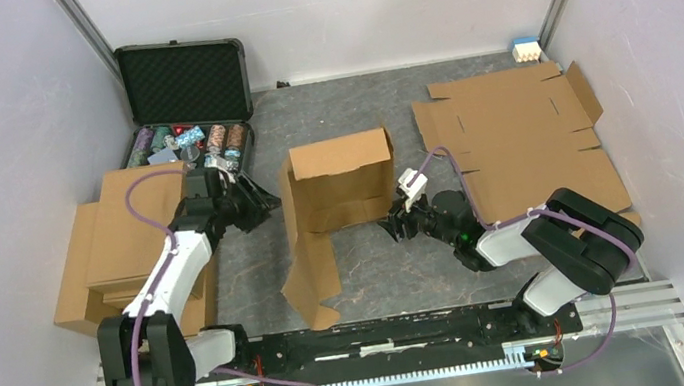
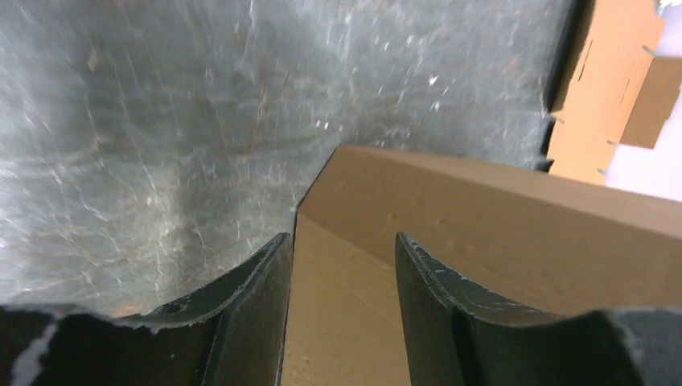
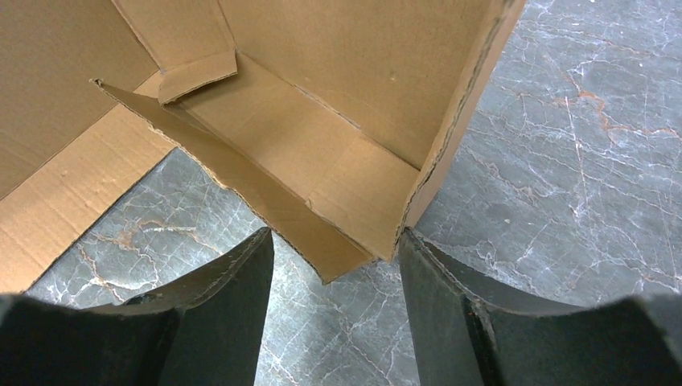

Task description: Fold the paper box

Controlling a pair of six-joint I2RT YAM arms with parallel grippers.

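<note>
Looking from above, I see the left arm rising from its base over a stack of flat cardboard [image 1: 118, 247], wrist turned right, so the left gripper [image 1: 259, 205] faces the left wall of the paper box [image 1: 340, 168]. An open chip case [image 1: 184, 79] sits close behind that wrist, so room there is tight. Its wrist camera shows what the overhead cannot: the jaws stand partly open by the wall's upright edge, though I cannot tell whether either finger touches it. The box stands mid-desk, back panel upright, with a long flap trailing toward the arm bases across bare desk [image 1: 380, 278]. The right arm is bent low, forearm reaching left, with the right gripper [image 1: 398, 220] at the box's near right corner. The right wrist view shows its jaws partly open and holding nothing, the corner [image 3: 362, 88] just ahead and nearly at the right fingertip [image 3: 418, 249]. More flat blanks [image 1: 521, 127] lie just beyond that arm.
</note>
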